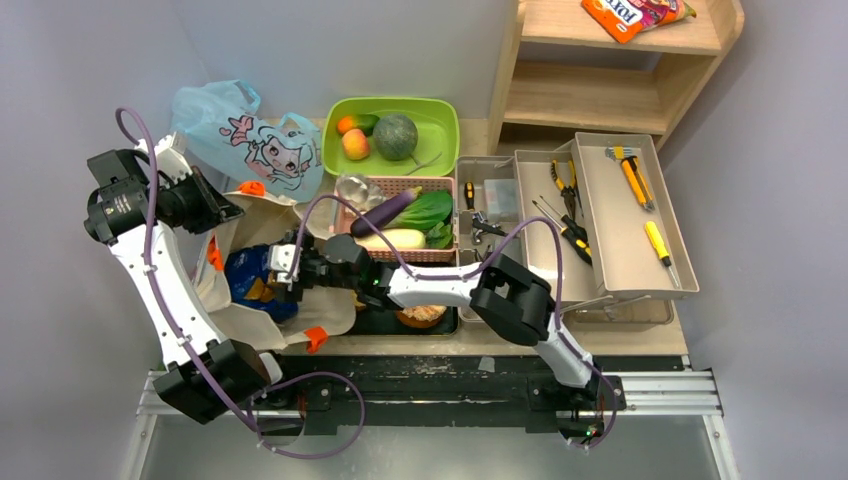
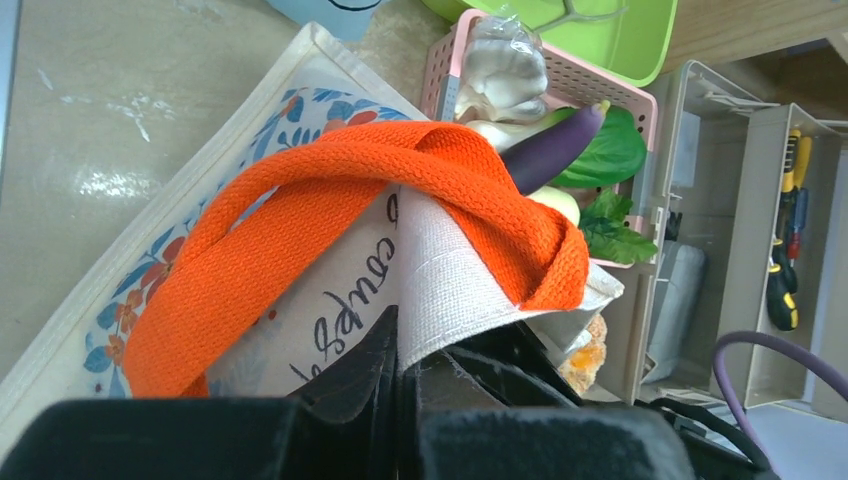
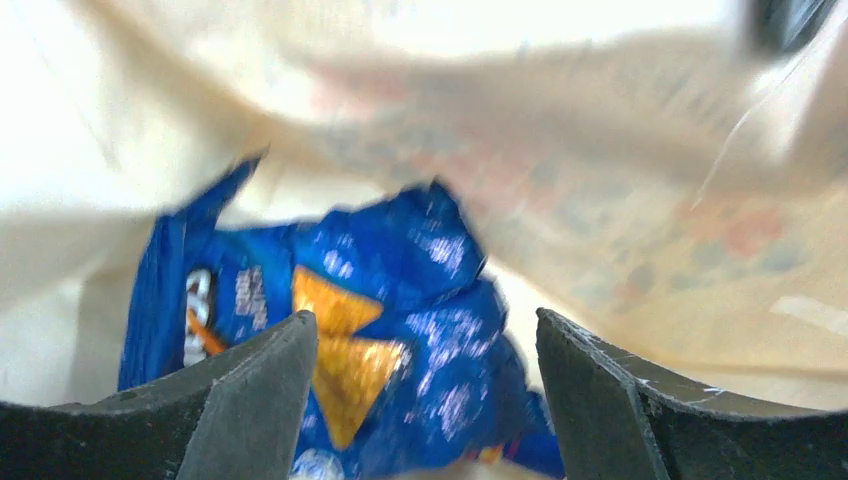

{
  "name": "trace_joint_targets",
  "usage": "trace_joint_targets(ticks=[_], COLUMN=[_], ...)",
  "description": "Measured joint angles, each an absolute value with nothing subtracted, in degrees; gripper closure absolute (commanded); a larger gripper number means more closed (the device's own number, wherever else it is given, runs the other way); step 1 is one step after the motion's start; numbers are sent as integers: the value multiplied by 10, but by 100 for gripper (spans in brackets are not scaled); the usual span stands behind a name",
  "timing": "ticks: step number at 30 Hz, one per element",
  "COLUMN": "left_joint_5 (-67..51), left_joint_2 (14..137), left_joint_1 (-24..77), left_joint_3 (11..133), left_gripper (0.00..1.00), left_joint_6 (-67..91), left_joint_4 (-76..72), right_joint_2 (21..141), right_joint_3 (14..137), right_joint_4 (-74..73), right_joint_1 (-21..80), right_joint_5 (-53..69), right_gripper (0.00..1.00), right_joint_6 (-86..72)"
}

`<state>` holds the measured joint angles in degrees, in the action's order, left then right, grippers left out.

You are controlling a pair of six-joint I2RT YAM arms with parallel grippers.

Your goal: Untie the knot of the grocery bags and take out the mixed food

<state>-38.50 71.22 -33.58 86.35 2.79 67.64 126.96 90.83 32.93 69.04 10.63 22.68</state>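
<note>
At the left of the counter point(image 2: 120, 150), the large beige canvas tote with orange handles point(image 1: 262, 222) lies slumped, its rim pinched tight in the left jaws. At its mouth the right jaws stand wide, a crinkly blue snack pack point(image 3: 400, 270) showing between them.

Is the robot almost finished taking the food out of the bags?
Looks close. Fruit sits in the green bin, vegetables in the pink basket. The left gripper pinches the tote edge while the open right gripper reaches around the blue snack pack inside. Left: lifting that pack out. Anything deeper is hidden.
</note>
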Motion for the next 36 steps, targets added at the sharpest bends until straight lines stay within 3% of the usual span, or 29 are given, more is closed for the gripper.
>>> trace_joint_targets(ticks=[8, 18, 19, 20, 24, 36], left_joint_5=[-396, -416, -417, -419, -421, -408], left_joint_2=[695, 684, 684, 684, 684, 690], left_joint_1=[-333, -322, -322, -322, -322, -321], left_joint_3=[851, 841, 841, 841, 841, 841], left_gripper=[100, 100, 100, 100, 100, 100], left_joint_6=[69, 76, 76, 75, 67, 54], left_joint_4=[679, 688, 688, 687, 689, 681], right_joint_2=[1306, 1423, 1425, 1428, 1439, 1405], right_joint_3=[1011, 1047, 1056, 1066, 1092, 1052], right_joint_4=[322, 241, 233, 224, 208, 216], right_joint_1=[701, 701, 701, 701, 701, 694], right_joint_5=[115, 116, 115, 114, 99, 76], right_gripper=[11, 14, 20, 32, 98, 100], right_joint_6=[258, 305, 306, 308, 326, 276])
